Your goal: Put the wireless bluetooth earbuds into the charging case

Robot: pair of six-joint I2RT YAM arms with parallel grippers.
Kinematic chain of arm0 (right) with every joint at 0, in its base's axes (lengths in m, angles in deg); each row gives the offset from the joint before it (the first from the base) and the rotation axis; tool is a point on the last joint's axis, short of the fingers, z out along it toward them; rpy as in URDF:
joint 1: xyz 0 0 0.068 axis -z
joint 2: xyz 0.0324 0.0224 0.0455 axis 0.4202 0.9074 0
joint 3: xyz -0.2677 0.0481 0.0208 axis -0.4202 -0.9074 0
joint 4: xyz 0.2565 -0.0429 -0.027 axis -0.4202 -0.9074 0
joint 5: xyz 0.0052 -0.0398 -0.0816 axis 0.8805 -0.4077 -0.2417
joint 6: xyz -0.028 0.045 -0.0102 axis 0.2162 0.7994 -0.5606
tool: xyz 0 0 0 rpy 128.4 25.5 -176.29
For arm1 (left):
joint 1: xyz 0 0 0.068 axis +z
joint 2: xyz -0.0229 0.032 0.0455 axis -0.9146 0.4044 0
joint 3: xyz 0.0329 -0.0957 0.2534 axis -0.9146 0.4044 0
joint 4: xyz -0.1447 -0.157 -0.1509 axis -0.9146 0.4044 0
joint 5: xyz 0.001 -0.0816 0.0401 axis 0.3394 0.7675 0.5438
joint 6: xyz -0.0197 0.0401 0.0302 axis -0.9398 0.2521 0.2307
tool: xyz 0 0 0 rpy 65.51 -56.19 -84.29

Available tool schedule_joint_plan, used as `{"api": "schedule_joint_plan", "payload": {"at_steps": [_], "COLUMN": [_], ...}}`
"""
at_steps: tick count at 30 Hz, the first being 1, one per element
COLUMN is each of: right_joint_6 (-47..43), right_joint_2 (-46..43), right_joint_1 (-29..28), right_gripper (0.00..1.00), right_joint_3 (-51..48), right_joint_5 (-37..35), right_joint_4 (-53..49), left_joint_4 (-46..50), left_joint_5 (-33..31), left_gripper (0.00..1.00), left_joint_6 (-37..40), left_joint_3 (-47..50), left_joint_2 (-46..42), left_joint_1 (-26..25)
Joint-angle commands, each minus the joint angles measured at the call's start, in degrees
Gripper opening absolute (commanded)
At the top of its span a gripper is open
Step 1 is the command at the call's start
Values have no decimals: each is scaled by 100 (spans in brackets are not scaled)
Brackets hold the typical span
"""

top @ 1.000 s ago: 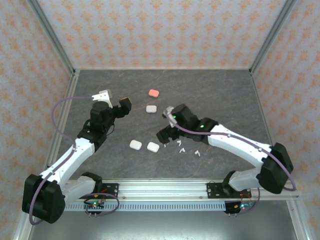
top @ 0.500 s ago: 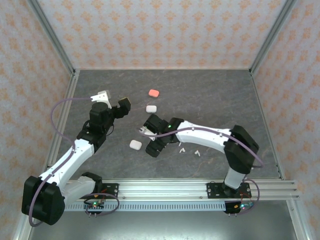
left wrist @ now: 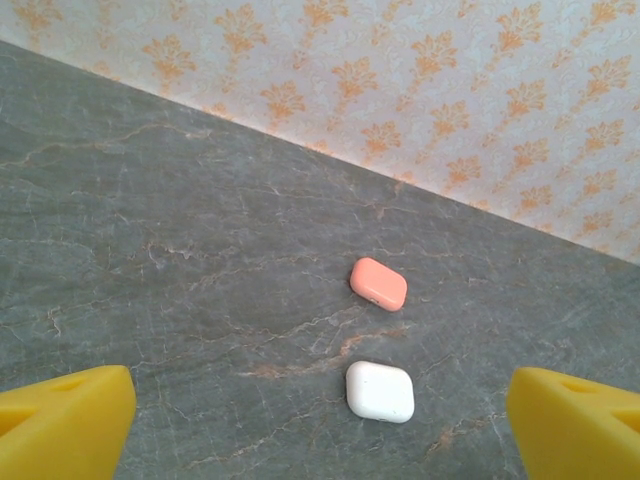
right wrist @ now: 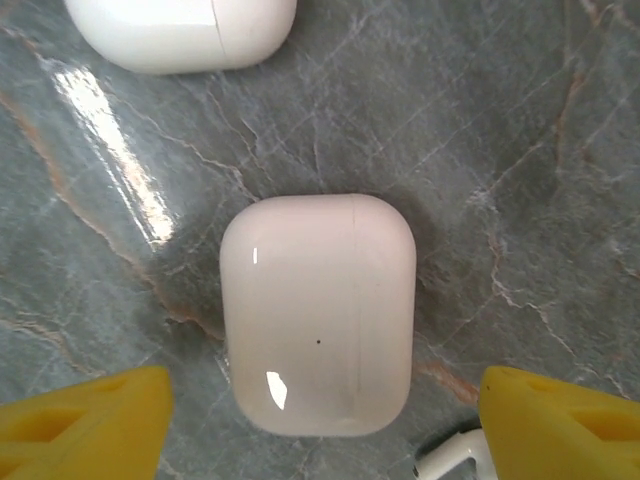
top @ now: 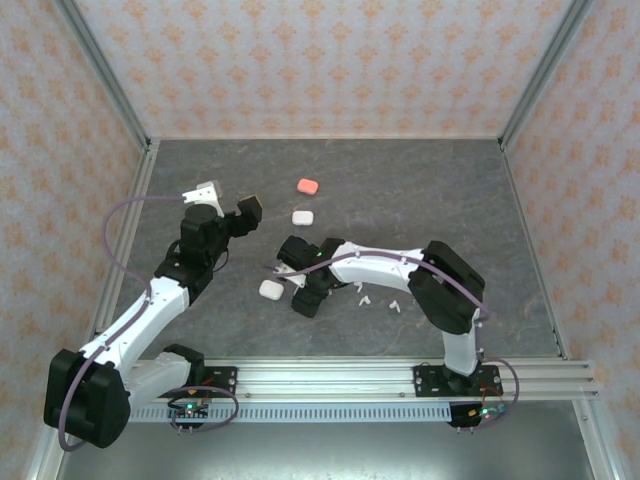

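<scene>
R tool (right wrist: 325, 410) open, fingers either side of white case (right wrist: 318, 315), not touching, nothing held. L tool (left wrist: 320, 410) wide open, empty, above surface (left wrist: 200, 250). White earbuds (top: 362, 297) loose on surface, just beside R tool.

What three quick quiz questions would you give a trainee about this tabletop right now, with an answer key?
1. True or false: the coral case and the white case nearest it lie apart.
2. Between the jaws of the right gripper lies: A) a coral earbud, B) a closed white case, C) nothing.
3. Fill in: on the left gripper the jaws stand ____.
Key: 1 true; 2 B; 3 open.
</scene>
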Motion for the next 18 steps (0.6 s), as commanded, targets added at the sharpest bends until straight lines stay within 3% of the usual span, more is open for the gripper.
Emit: {"api": "schedule_joint_plan", "payload": {"at_steps": [1, 18], "right_joint_6": [-163, -227], "right_joint_2": [153, 136], "right_joint_1": [-60, -97], "right_gripper": [79, 47], "right_joint_3": [188, -111], "right_joint_5": [-269, -899], "right_joint_4": [-186, 317], "left_joint_4": [-91, -20], "left_joint_5": [-64, 87], "left_gripper": [95, 95], "left_joint_6": [-108, -82], "left_joint_3": [17, -84], "left_joint_2": [48, 52], "left_joint_1": [46, 47]}}
